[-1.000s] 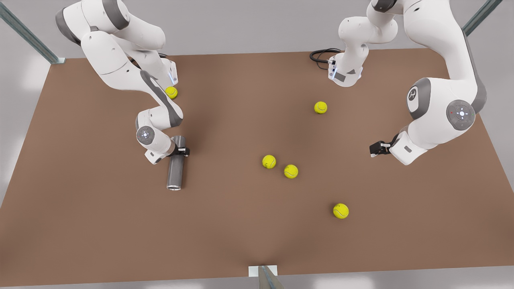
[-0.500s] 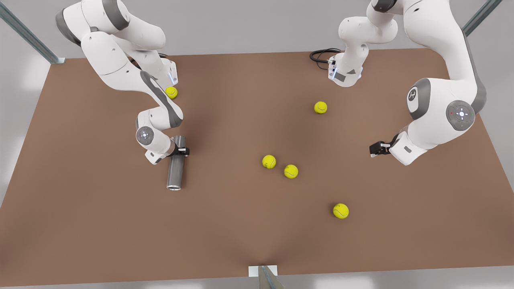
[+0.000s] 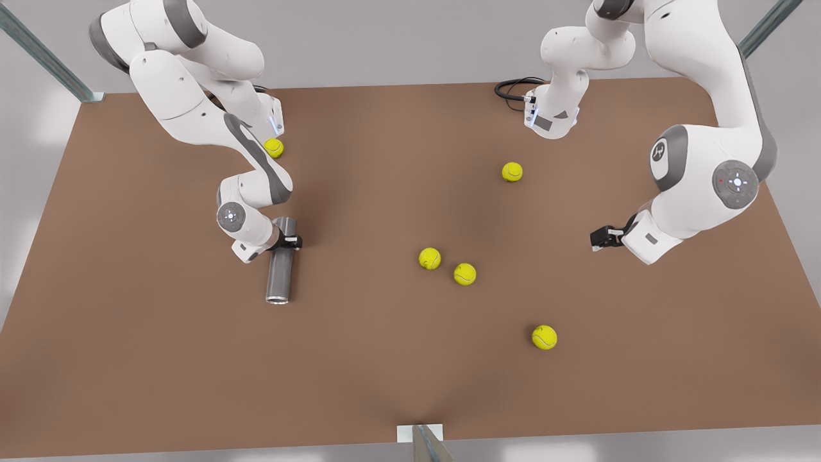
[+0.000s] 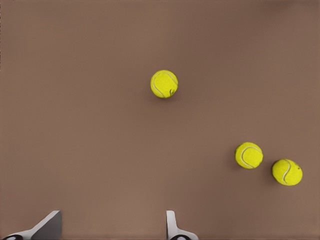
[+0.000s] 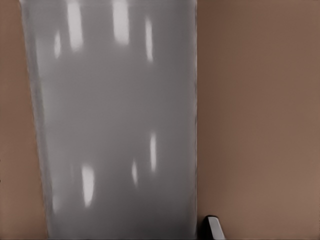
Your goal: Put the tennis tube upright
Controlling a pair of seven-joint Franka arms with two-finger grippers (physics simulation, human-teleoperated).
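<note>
Front view: the right gripper (image 3: 287,241), on the arm at the front view's left, is clamped across the upper part of the tennis tube (image 3: 280,269), which lies flat on the brown table (image 3: 160,359) with its lighter rim toward the camera. Against the two earlier pictures almost nothing has shifted: gripper and tube sit where they were, so the grasp looks settled and, in my judgement, the lift and tilt to upright have yet to begin. Close up, the tube (image 5: 117,125) is right against the wrist camera. Across the table the left gripper (image 3: 600,238) waits with fingers (image 4: 172,226) spread, empty, above scattered tennis balls (image 3: 430,258).
</note>
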